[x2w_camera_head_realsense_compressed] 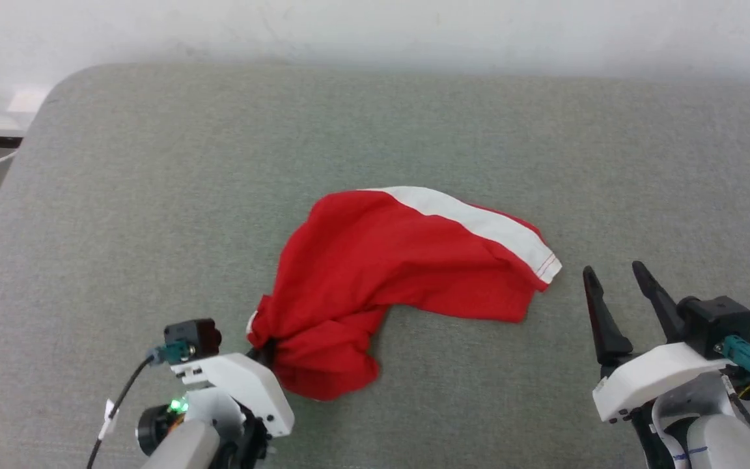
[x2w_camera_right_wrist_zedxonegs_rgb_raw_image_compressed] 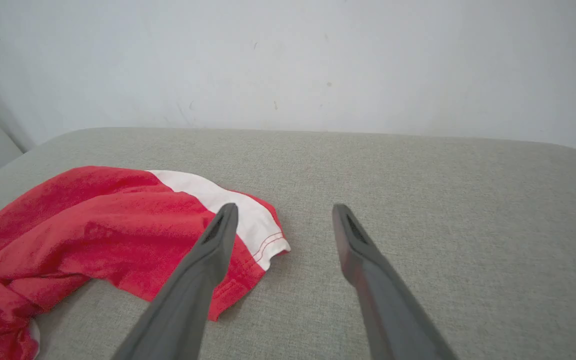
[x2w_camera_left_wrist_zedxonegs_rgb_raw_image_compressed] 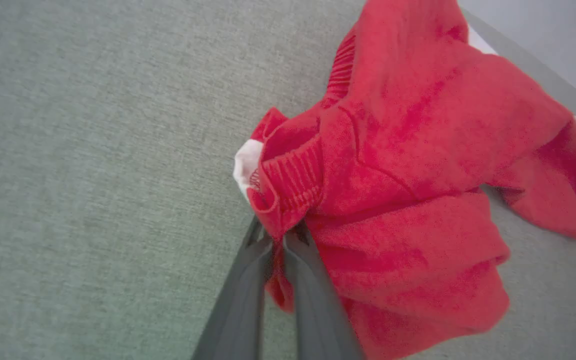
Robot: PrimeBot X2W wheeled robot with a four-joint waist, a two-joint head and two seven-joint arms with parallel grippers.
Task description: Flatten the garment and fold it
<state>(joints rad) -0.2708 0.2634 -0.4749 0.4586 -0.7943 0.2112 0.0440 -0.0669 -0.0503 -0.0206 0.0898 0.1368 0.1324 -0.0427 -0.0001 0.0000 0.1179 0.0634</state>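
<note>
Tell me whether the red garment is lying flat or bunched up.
Bunched up. The garment lies creased on the grey cushion, one end gathered where the left gripper pinches it.

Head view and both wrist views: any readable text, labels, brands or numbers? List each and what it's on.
No text can be read.
The garment has no print or lettering.
White tag on the cable behind the left pincer: too small to read.
Blue marks on the right forearm: too blurred to tell whether they are text.
</note>
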